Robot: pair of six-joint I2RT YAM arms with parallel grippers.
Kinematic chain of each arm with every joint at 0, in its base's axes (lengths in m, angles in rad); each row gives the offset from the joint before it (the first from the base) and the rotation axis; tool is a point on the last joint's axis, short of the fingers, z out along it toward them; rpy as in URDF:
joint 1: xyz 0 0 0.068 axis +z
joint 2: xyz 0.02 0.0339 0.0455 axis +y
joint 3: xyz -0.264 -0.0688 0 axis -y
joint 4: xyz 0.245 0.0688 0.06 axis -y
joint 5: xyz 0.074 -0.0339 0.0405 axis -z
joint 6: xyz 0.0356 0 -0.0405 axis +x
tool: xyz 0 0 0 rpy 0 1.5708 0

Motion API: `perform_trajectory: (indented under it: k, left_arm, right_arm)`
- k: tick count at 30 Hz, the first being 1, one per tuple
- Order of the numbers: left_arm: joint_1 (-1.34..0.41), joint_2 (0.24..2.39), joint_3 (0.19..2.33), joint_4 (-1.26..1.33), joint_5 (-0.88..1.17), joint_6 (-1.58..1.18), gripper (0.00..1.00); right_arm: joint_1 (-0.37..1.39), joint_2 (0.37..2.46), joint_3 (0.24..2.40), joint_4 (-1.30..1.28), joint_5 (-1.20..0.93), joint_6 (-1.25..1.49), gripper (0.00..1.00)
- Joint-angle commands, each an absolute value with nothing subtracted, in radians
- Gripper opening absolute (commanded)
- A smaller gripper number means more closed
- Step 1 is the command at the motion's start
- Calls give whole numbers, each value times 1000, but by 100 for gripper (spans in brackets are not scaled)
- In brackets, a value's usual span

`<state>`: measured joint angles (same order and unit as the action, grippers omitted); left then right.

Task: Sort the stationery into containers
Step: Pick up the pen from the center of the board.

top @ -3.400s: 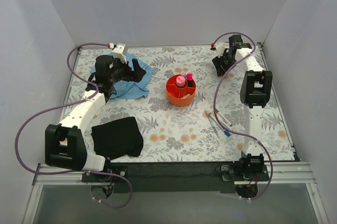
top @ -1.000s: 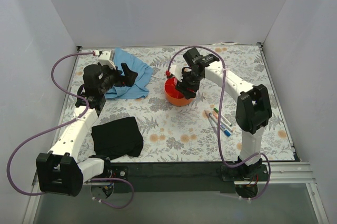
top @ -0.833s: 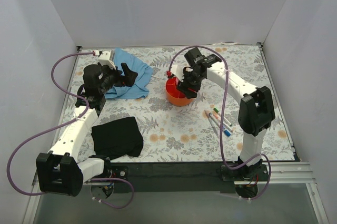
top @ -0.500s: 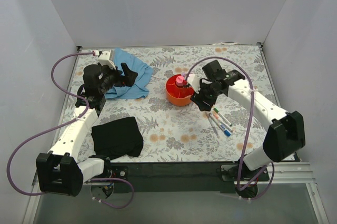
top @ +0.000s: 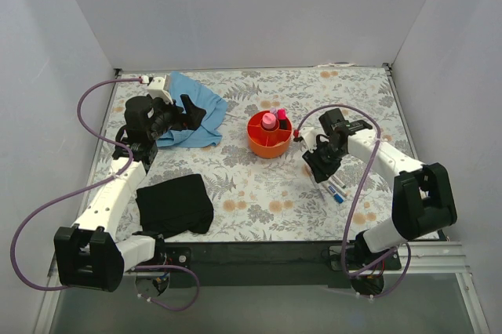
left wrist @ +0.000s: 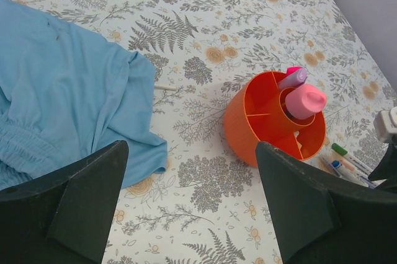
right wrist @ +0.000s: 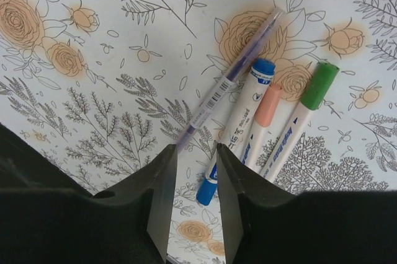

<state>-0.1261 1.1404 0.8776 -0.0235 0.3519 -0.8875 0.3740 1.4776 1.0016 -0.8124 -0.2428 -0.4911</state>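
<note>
The orange divided bowl (top: 269, 139) stands mid-table and holds a small pink bottle (top: 269, 121) and a pink highlighter (top: 281, 114); the left wrist view shows the bowl (left wrist: 248, 121), the bottle (left wrist: 304, 100) and a lilac-tipped stick (left wrist: 293, 77). Right of the bowl, thin markers (top: 337, 188) lie on the table. My right gripper (top: 318, 165) hovers low over them, jaws slightly apart and empty (right wrist: 195, 152). Under it lie a lilac pen (right wrist: 229, 78), a blue-capped marker (right wrist: 245, 112), a pink-capped marker (right wrist: 268, 108) and a green-capped marker (right wrist: 317, 87). My left gripper (top: 194, 112) is wide open and empty (left wrist: 189, 152).
A blue cloth (top: 188, 110) lies at the back left under my left gripper and shows in the left wrist view (left wrist: 62, 103). A black cloth (top: 174, 205) lies at the front left. White walls enclose the flowered table (top: 251, 193).
My right gripper has moved from over the bowl to the right and nearer, down over the markers. The left arm has moved slightly.
</note>
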Motion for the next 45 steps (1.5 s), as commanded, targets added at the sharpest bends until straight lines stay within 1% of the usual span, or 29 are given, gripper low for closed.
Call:
perform_trajectory:
  k: [1, 3, 9, 13, 19, 25, 31, 32, 33, 34, 35, 36, 40, 44, 45]
  left_arm:
    - [-118, 1138, 879, -37, 362, -888, 84]
    - [-117, 1138, 880, -40, 360, -888, 84]
    - [-112, 1146, 877, -38, 357, -888, 84]
    - [-109, 1149, 874, -48, 354, -885, 84]
    - [-107, 1158, 876, -55, 350, -881, 84]
    - [-107, 1184, 885, -43, 364, -890, 84]
    - [-107, 1204, 894, -38, 370, -891, 84]
    - [-107, 1206, 896, -37, 371, -891, 84]
    - [-107, 1207, 896, -38, 371, -891, 84]
    - [-107, 1209, 896, -37, 376, -893, 84]
    - [-107, 1212, 897, -37, 377, -893, 84]
    - [-107, 1213, 897, -37, 377, -893, 84]
    - [-107, 1221, 907, -26, 380, -900, 84]
    - [-107, 1227, 940, -25, 374, -897, 84]
    - [-107, 1226, 945, -23, 371, -891, 84]
  right_arm:
    - [373, 1517, 1031, -772, -285, -485, 37]
    - [373, 1535, 1040, -770, -304, -485, 35]
    - [371, 1583, 1043, -735, -304, -450, 34]
    - [373, 1609, 1023, -700, -318, -368, 33]
    - [371, 1649, 1028, -646, -269, -347, 38]
    - [371, 1680, 1034, -618, -224, -337, 38]
    - [371, 1686, 991, -585, -204, -331, 38]
    - [371, 1687, 989, -580, -204, -328, 36]
    - [371, 1690, 988, -577, -201, -316, 33]
    - [371, 1695, 988, -575, -202, -313, 26]
    - [371, 1697, 988, -572, -201, -308, 9]
    - [373, 1697, 986, -569, -192, -296, 2]
    - [368, 1671, 980, -568, -163, -275, 1]
    - [331, 1579, 1040, -639, -172, -265, 1]
    - [309, 1554, 1083, -685, -179, -259, 1]
